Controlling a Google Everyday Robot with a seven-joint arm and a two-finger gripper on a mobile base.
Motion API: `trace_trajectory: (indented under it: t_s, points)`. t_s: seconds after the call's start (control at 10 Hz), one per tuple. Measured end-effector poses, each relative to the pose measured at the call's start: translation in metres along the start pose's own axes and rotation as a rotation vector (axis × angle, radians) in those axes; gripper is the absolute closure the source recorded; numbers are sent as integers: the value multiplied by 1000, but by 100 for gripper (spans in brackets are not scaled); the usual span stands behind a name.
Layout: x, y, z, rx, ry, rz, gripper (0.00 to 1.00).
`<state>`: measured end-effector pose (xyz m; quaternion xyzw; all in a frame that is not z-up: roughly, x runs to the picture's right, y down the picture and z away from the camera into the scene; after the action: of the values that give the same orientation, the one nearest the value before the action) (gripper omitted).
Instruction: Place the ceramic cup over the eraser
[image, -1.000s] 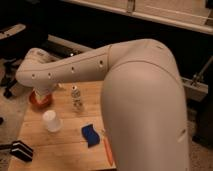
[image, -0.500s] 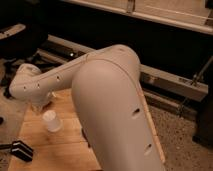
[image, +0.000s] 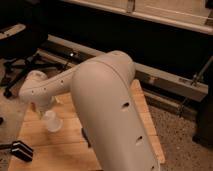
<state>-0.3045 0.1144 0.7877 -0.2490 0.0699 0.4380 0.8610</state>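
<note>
So the arm (image: 107, 115) has shifted a little to the left in the last second. It now blocks most of the wooden table (image: 142, 117), so the red bowl, the little glass and the blue block from a moment ago are hidden behind it. The wrist end has dropped to the left side, and the gripper (image: 45, 107) sits just above the ceramic cup (image: 51, 121), jaws spread wide with nothing in them as far as I can tell. The cup hasn't budged and is upside down on the left part of the table. The eraser (image: 20, 150) is near the front-left corner, apart from the cup. Looks to me like it's lining up the grab, lift not yet started.
</note>
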Motion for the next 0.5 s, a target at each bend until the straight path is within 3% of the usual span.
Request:
trace_trajectory:
  t_s: [0.3,0.5]
  points:
    - [4,6,10,-34,24,-22,20]
    - [4,10,11,-31,31,-44,20]
